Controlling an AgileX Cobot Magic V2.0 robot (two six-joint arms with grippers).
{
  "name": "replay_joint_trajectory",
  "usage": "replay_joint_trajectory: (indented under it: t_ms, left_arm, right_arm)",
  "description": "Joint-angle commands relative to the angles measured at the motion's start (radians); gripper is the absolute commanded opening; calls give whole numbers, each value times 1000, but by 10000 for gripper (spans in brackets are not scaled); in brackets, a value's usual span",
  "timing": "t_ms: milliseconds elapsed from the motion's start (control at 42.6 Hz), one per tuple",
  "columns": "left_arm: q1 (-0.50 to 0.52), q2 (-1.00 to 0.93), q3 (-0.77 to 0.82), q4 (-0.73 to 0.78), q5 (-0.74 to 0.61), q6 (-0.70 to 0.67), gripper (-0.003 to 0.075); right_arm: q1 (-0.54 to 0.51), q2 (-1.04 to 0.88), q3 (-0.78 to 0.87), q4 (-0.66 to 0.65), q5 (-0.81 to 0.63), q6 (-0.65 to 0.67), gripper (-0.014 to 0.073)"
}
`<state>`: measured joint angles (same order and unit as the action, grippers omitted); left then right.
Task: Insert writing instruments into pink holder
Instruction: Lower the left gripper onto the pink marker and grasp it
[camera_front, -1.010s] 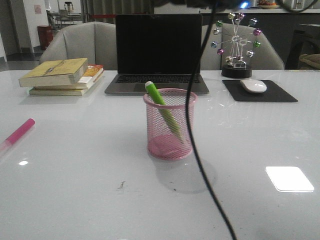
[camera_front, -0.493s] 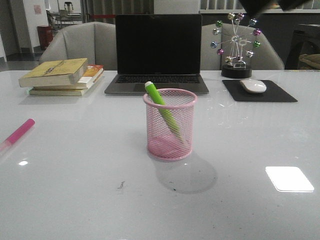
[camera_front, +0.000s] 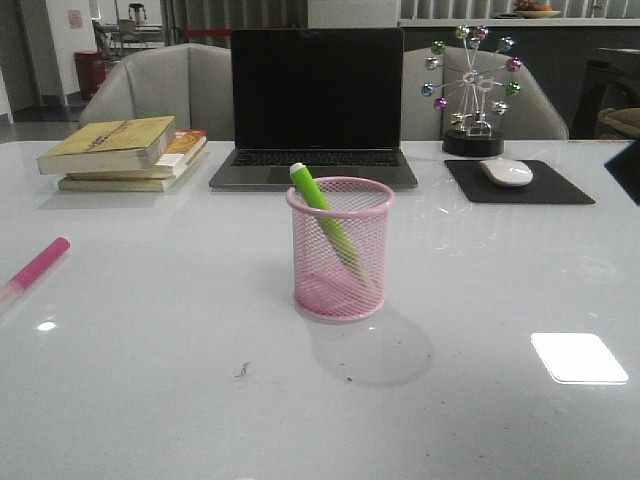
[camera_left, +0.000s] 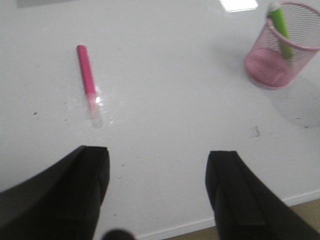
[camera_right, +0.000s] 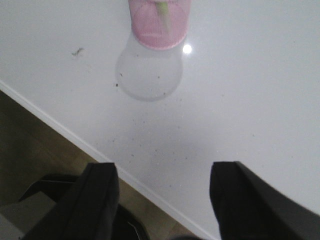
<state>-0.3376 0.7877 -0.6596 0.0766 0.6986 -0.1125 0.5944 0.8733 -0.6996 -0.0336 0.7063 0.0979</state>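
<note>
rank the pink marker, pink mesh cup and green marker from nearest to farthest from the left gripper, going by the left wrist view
1. pink marker: lying flat on the table, nearest the left gripper.
2. pink mesh cup: upright, farther off.
3. green marker: leaning inside the cup; barely separable.

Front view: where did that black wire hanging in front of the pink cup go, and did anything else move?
The black cable that hung in front of the pink holder went off to the right and out of sight; now only a dark bit shows at the right edge. The green marker stays leaning inside the holder, and the pink marker still lies on the table.
</note>
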Motion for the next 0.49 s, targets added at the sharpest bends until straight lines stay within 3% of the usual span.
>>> replay_joint_trajectory:
  t_ms: [0,470]
  left_arm:
    - [40,85,-77,37,-39,-40,479]
    - [153,666,-448,57,43,-40,476]
  right_arm:
    - [-4,-15,-26,-14,-98,4,508]
    - [-4,-13,-26,-14,-94,4,508]
